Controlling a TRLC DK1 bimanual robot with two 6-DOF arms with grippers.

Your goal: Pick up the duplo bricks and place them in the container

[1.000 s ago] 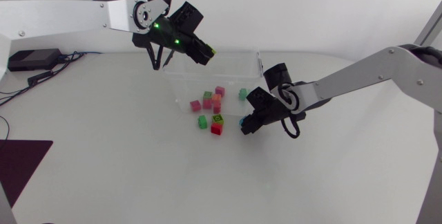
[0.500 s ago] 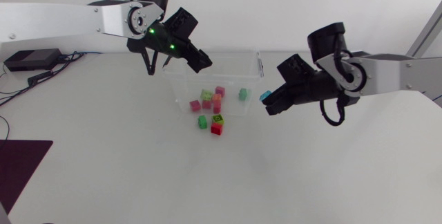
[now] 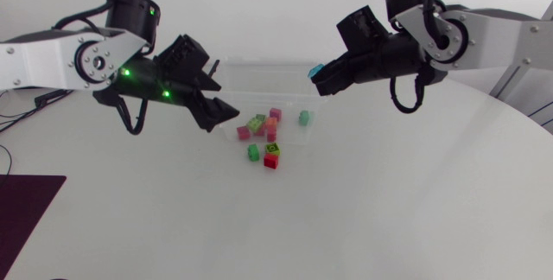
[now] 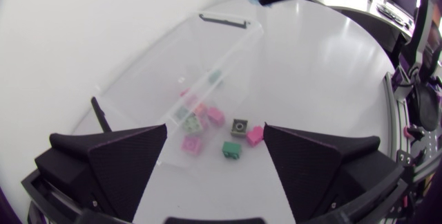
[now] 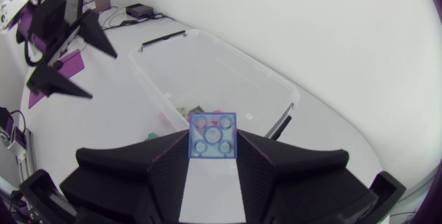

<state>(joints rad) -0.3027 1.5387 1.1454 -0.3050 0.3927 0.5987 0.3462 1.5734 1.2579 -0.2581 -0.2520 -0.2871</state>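
**A:** Right gripper (image 3: 325, 78) pinches the blue brick (image 5: 213, 135) between both fingers, raised by the container's (image 3: 259, 70) right end.

**B:** Which way is the drop?

**A:** Ahead and below; the container's long axis runs away from the fingertips.

**B:** And the left gripper (image 3: 219, 116)?

**A:** Spread, empty, nearer the green brick (image 3: 253, 151) towards the table's middle.
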